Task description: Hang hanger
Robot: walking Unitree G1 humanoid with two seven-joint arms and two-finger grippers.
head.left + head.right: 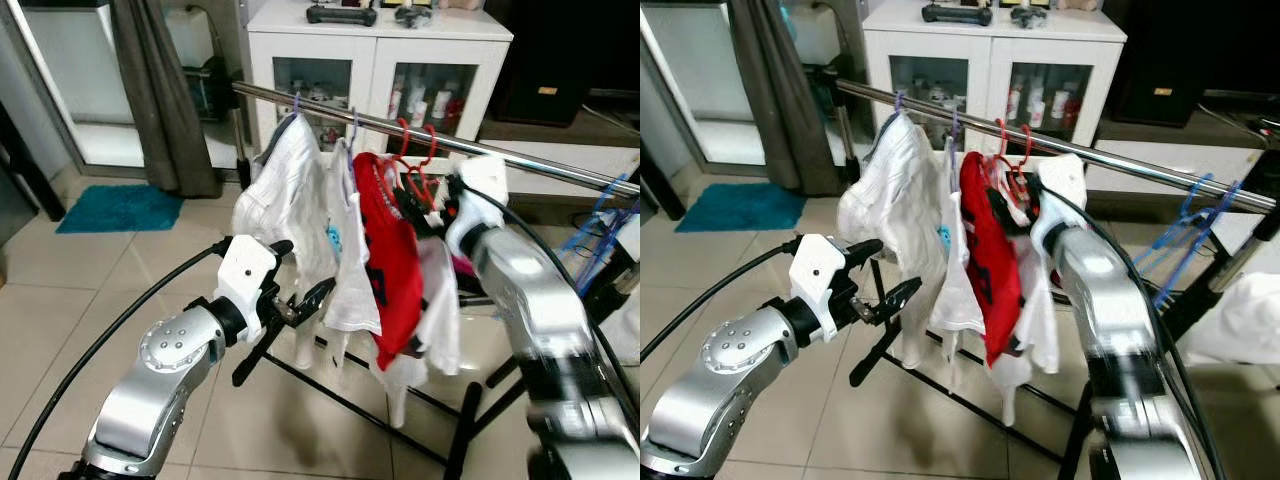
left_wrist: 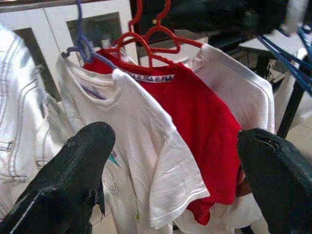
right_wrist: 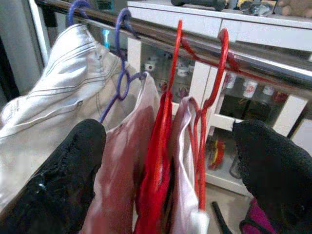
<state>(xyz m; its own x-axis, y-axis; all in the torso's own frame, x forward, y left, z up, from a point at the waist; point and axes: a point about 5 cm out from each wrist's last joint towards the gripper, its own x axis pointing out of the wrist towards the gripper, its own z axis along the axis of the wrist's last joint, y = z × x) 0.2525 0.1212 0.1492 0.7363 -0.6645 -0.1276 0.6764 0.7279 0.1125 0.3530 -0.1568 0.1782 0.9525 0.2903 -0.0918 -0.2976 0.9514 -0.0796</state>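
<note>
The right pincer [image 3: 165,170] is held released, its two black fingers spread wide, just in front of the hung clothes and near the rail. Between its fingers two red hangers [image 3: 214,97] are seen hooked over the metal rail [image 1: 420,130], side by side, with a red shirt [image 1: 385,260] on one and a white garment [image 1: 440,300] on the other. Two purple hangers [image 3: 119,73] are hooked further along the same rail, carrying a white T-shirt [image 2: 141,146] and a pale denim garment [image 1: 285,190]. The four garments are packed closely, touching one another, so little open room is left between them. The left pincer [image 1: 290,320] is held lower, on the near side of the clothes, also released with its fingers apart, close to the white T-shirt. A long bare stretch of rail is left open to the robot's right, toward a cluster of blue hangers [image 1: 600,225] whose number cannot be told. Behind the rail a white cabinet [image 1: 375,60] with two glass doors is seen, with a dark curtain [image 1: 160,100] and a teal mat [image 1: 120,208] on the tiled floor [image 1: 60,290] to the left.
</note>
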